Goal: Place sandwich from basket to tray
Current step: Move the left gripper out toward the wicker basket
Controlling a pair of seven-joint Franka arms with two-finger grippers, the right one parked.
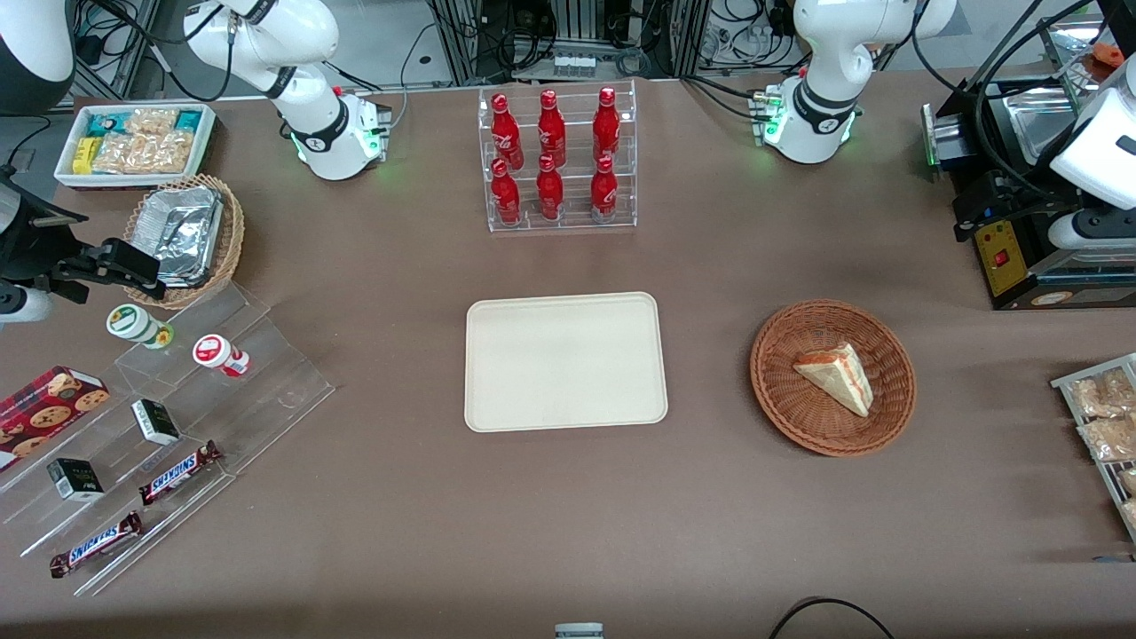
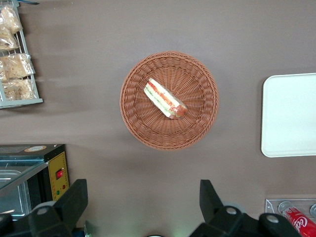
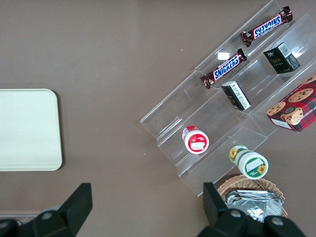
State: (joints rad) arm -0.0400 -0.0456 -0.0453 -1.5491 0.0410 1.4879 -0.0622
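The sandwich (image 1: 839, 377) (image 2: 165, 98), a pale wedge with a red-orange filling stripe, lies in the round reddish-brown wicker basket (image 1: 781, 390) (image 2: 138, 123). The cream tray (image 1: 565, 361) (image 2: 291, 116) (image 3: 27, 131) lies flat beside the basket, toward the parked arm's end, with nothing on it. My left gripper (image 1: 976, 213) (image 2: 142, 190) hangs high above the table, farther from the front camera than the basket and toward the working arm's end. It is open wide, its black fingers (image 2: 76, 197) hold nothing, and it is apart from the basket.
A black machine with a yellow panel (image 1: 1021, 257) (image 2: 54, 173) stands under the gripper. A wire rack of snack packets (image 1: 1105, 417) (image 2: 17, 64) sits at the working arm's table end. A clear rack of red bottles (image 1: 559, 160) stands farther back than the tray. An acrylic display (image 1: 160, 426) fills the parked arm's end.
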